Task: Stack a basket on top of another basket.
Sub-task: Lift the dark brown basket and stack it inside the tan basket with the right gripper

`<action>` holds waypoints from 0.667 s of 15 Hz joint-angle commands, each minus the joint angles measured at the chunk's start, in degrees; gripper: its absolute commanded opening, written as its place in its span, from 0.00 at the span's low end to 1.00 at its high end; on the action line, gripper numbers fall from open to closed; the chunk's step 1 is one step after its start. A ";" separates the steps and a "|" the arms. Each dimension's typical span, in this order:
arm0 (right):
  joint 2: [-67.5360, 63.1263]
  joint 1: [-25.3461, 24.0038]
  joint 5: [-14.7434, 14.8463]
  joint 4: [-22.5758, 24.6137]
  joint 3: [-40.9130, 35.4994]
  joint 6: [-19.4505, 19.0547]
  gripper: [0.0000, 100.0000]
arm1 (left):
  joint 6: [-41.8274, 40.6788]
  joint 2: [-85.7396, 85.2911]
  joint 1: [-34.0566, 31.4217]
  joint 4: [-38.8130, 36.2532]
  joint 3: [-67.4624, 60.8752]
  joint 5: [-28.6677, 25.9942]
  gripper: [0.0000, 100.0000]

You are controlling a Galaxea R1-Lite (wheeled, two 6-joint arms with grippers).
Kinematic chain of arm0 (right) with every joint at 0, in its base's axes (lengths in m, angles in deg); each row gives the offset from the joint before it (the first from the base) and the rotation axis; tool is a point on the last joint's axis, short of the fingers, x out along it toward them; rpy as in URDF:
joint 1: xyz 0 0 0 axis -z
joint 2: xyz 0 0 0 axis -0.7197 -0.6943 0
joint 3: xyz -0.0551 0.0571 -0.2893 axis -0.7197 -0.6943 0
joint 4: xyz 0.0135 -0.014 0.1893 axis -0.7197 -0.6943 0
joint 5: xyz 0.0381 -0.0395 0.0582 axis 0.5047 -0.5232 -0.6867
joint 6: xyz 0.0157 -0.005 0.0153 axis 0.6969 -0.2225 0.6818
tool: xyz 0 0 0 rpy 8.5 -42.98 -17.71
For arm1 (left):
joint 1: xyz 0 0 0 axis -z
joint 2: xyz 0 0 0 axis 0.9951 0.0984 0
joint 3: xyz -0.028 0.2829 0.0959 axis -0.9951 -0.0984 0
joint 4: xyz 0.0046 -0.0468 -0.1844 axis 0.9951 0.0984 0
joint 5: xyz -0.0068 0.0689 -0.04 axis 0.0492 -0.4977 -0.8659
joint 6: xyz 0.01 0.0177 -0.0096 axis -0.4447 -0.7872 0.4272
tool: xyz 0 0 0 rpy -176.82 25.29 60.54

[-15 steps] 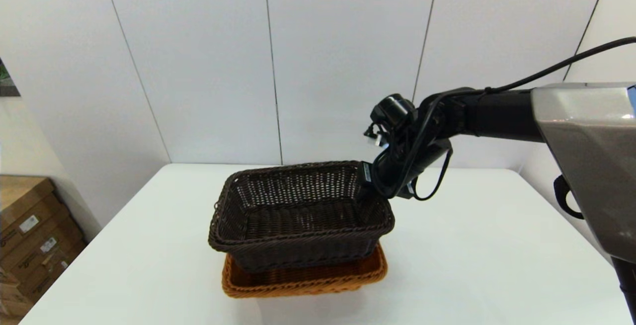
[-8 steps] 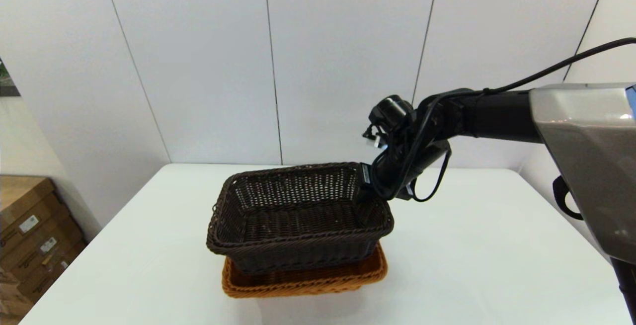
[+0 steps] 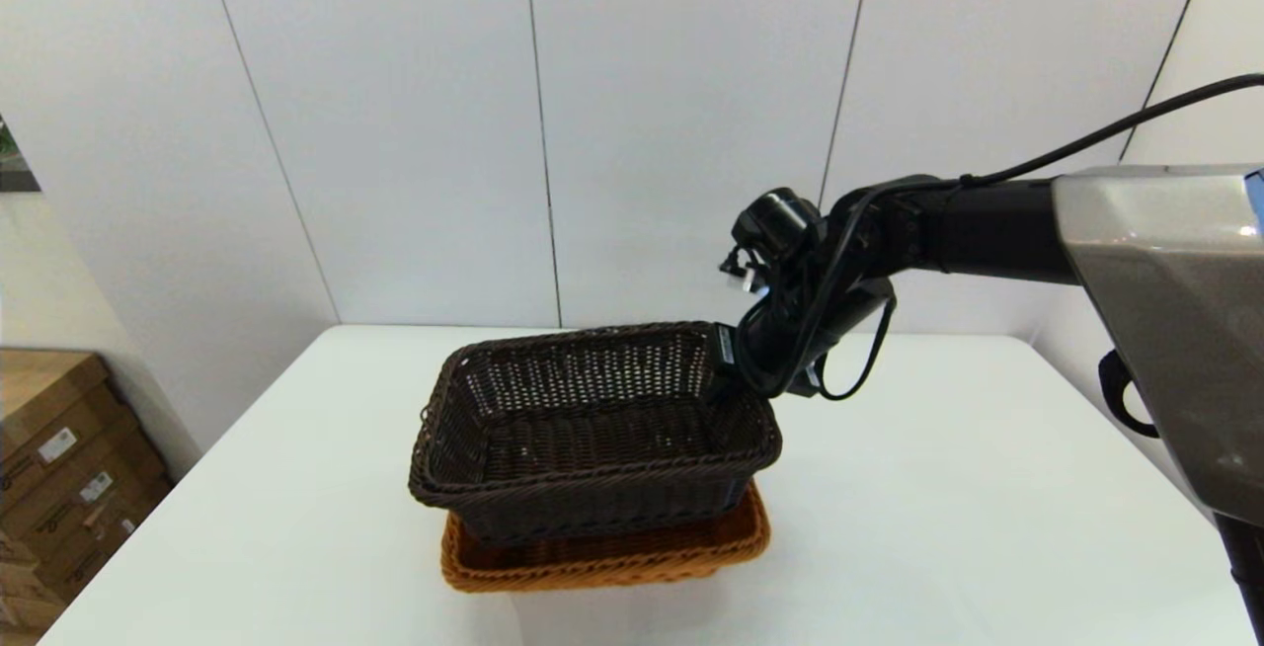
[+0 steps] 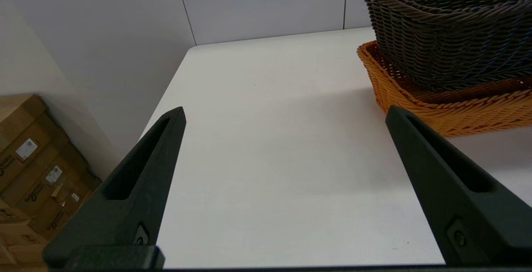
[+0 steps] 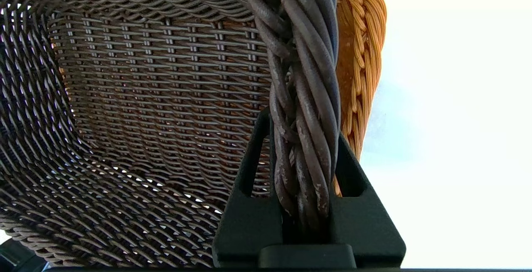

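Note:
The dark brown basket (image 3: 592, 429) is held barely inside the orange-tan basket (image 3: 602, 557) at the table's middle, its far right side still slightly raised. My right gripper (image 3: 723, 384) is shut on its braided rim at the far right corner. In the right wrist view the rim (image 5: 305, 110) runs between my two fingers (image 5: 249, 176), with the orange-tan basket (image 5: 357, 68) just beyond. The left wrist view shows my left gripper (image 4: 284, 116) open over bare table, left of both baskets: dark brown (image 4: 449, 30), orange-tan (image 4: 449, 105).
The white table (image 3: 987, 508) ends at a panelled wall behind. Cardboard boxes (image 3: 59, 468) are stacked on the floor past the table's left edge. A cable loops under my right wrist (image 3: 849, 369).
The dark brown basket has hardly moved, still held barely inside the orange-tan basket. My right gripper has stayed still with it.

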State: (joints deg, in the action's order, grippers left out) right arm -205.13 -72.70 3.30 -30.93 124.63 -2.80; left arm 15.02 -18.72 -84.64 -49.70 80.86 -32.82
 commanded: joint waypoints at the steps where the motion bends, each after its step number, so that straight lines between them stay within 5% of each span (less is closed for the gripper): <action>1: -0.05 -0.22 -0.22 -0.20 0.02 0.13 0.00 | -0.05 0.07 0.03 0.00 0.00 -0.01 1.00; 10: -0.67 -0.13 -0.22 1.74 0.02 0.22 0.00 | -0.05 0.07 0.03 0.00 0.00 -0.01 1.00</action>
State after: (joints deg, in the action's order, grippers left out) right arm -205.55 -72.81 3.19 -28.91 124.68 -2.72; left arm 15.00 -18.72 -84.64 -49.70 80.86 -32.82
